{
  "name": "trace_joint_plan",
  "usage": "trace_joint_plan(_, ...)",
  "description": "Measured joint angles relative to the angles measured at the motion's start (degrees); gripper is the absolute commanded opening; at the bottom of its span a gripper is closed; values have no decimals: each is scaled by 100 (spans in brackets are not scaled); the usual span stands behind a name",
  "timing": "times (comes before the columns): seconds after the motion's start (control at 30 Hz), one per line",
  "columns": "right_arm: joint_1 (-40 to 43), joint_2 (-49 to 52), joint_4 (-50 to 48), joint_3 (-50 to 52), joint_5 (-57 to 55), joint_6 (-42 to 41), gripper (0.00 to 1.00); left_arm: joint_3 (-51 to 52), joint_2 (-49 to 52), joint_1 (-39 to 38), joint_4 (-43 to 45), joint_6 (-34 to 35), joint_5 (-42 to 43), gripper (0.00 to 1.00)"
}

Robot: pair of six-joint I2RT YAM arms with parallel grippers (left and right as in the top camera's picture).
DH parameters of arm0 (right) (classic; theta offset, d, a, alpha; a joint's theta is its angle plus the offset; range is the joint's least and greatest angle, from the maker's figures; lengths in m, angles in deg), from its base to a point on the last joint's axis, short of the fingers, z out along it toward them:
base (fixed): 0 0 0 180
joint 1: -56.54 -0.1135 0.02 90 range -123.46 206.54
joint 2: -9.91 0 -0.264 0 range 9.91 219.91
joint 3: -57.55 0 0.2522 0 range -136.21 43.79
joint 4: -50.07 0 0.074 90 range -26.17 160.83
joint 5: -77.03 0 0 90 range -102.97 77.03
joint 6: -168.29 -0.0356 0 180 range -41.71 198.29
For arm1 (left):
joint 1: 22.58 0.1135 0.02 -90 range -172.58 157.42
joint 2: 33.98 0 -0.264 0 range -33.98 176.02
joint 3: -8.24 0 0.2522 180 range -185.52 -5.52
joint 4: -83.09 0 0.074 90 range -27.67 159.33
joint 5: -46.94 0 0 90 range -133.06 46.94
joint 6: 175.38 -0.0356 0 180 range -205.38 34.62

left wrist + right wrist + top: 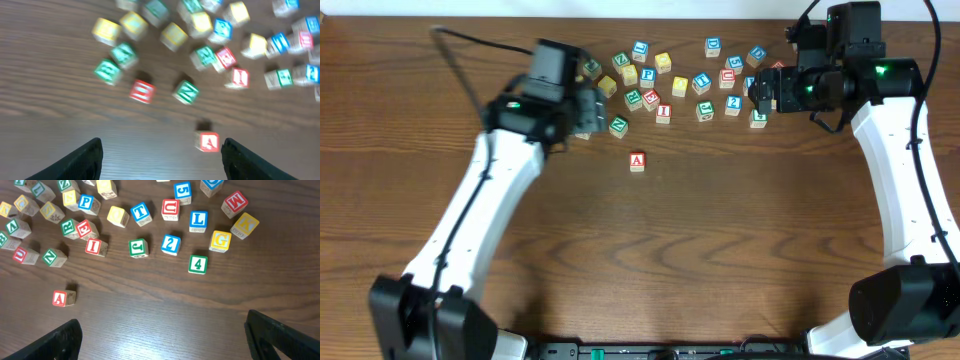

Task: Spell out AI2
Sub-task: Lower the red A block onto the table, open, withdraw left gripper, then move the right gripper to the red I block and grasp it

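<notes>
The "A" cube (pixel 637 161) stands alone on the brown table, in front of the scattered pile. In the left wrist view the "A" cube (pixel 208 141) lies on the table just inside the right finger, untouched. The "I" cube (pixel 663 113) sits at the pile's front edge, and the blue "2" cube (pixel 733 104) lies further right. My left gripper (pixel 586 107) hovers over the pile's left end, open and empty (pixel 162 160). My right gripper (pixel 762 96) hangs over the pile's right end, open wide (pixel 162 335). Its view shows the "A" cube (pixel 60 298), the "I" cube (pixel 93 246) and the "2" cube (pixel 171 243).
Several other letter and number cubes lie along the table's far side, among them a green "Z" (pixel 618 126), a green "4" (pixel 198 264), a yellow "G" (pixel 220 240) and a red "U" (pixel 170 209). Bare wood lies between the "A" cube and the near edge.
</notes>
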Motion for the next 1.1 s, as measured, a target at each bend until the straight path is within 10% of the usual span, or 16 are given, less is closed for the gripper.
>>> trace_joint_plan(1.1, -1434, 2962, 520, -3314, -114, -1491, 76, 0, -389, 894, -328, -85, -330, 75)
